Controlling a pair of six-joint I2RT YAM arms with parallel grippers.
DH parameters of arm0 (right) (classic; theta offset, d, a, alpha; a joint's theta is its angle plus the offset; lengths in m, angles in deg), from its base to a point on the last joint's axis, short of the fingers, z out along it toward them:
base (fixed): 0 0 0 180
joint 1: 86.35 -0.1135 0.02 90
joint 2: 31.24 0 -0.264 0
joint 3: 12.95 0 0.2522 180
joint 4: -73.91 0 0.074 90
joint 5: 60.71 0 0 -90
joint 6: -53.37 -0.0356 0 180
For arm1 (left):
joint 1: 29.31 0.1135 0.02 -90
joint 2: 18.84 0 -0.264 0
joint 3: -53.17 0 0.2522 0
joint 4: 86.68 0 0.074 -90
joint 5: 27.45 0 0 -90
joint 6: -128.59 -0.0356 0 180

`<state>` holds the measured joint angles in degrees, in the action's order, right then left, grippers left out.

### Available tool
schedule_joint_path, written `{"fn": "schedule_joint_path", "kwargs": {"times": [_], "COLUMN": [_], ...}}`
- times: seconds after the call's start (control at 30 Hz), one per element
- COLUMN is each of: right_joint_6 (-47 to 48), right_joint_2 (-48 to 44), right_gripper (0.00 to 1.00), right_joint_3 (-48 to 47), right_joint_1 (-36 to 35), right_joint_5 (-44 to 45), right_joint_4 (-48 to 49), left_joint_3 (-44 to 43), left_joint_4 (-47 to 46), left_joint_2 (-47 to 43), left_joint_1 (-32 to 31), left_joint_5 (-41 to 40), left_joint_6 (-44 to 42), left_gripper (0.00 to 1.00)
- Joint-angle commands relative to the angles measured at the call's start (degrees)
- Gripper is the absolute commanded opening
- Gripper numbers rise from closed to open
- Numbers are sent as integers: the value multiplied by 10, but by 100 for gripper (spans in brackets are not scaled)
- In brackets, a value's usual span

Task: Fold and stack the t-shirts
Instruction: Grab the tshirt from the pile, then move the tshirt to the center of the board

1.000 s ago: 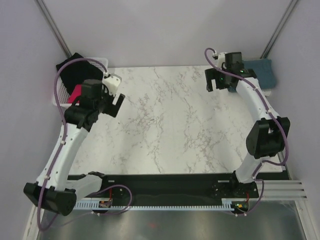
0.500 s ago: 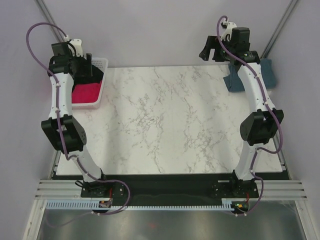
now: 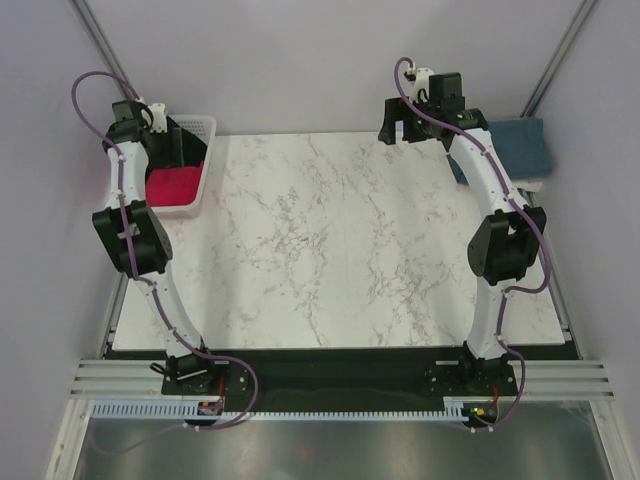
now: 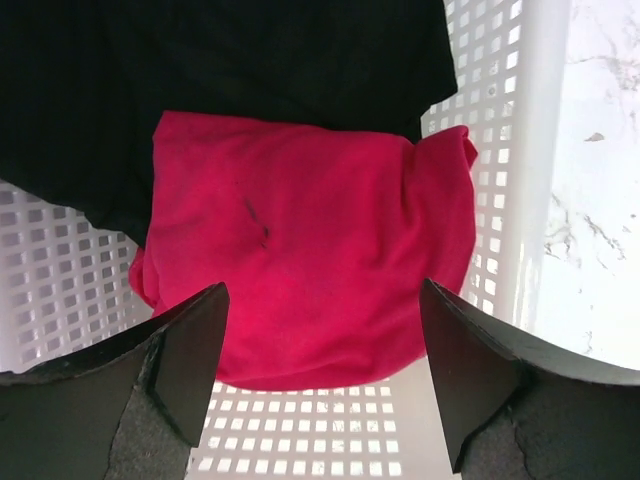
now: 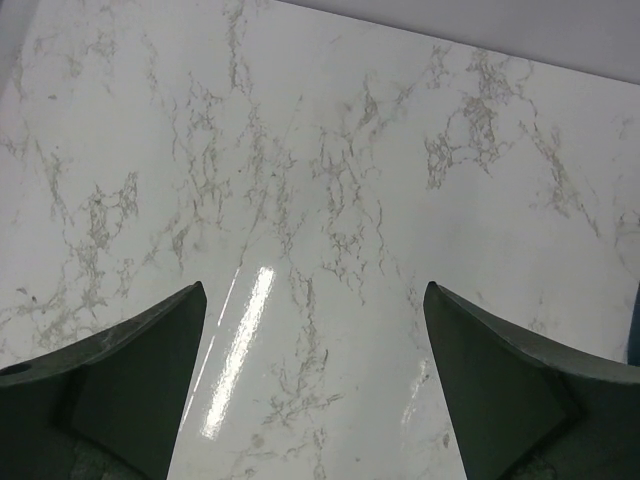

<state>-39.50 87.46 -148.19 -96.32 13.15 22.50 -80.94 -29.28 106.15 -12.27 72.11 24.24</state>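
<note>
My left fingers (image 3: 178, 143), spread wide, hover over the red t-shirt (image 4: 310, 260) beside the black t-shirt (image 4: 200, 80) in the white basket (image 4: 500, 200), so I should lower straight and pinch only red cloth, while my right fingers (image 3: 398, 127), also spread, hang over the tabletop (image 5: 320, 200) near the blue-grey t-shirt (image 3: 522, 148).

In the basket (image 4: 520, 200), the nearer t-shirt (image 4: 310, 260) lies between the left gripper's (image 4: 322, 290) fingers; the farther t-shirt (image 4: 200, 80) overlaps its far edge; the table (image 5: 300, 150) lies under the right gripper's (image 5: 312, 290) fingers; the third t-shirt (image 3: 520, 145) lies to their right.
</note>
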Motion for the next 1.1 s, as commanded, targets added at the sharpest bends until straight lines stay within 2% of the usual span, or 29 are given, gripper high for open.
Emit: {"fn": "schedule_joint_path", "kwargs": {"times": [0.0, 0.07, 0.13, 0.27, 0.37, 0.43, 0.47, 0.6, 0.73, 0.8, 0.9, 0.97, 1.07], "right_joint_6": [19, 24, 24, 24, 24, 24, 25, 25, 49, 54, 59, 64, 63], "right_joint_2": [-21, -28, -31, -29, -23, -22, -22, -24, -35, -41, -49, -52, -63], "right_gripper": [98, 98, 98, 98, 98, 98, 98, 98, 98, 98, 98, 98, 98], "right_joint_3": [22, 33, 43, 46, 43, 40, 37, 32, 32, 28, 19, 11, 7], "right_joint_1": [5, 6, 6, 6, 5, 7, 5, 6, 6, 6, 7, 7, 7], "right_joint_5": [15, 21, 26, 27, 27, 28, 28, 33, 52, 73, 96, 102, 106], "right_joint_4": [12, 13, 12, 11, 12, 12, 12, 12, 13, 14, 20, 21, 21], "left_joint_3": [-33, -31, -28, -18, -17, -15, -15, -44, -107, -124, -103, -89, -104], "left_joint_4": [2, 5, 8, 14, 26, 29, 28, 30, 23, 1, -79, -135, -142], "left_joint_2": [41, 58, 73, 90, 97, 93, 82, 36, -54, -123, -217, -250, -279], "left_joint_1": [3, 3, 3, 3, 3, 2, 3, 1, -18, -41, -75, -99, -121], "left_joint_5": [-2, -5, -6, -34, -42, -32, -31, 14, 103, 146, 156, 157, 178], "left_joint_6": [5, -2, -11, -30, -35, -29, -22, 16, 49, 55, 68, 79, 105], "left_gripper": [84, 84, 75, 72, 61, 16, 2, 2, 2, 2, 2, 2, 2]}}
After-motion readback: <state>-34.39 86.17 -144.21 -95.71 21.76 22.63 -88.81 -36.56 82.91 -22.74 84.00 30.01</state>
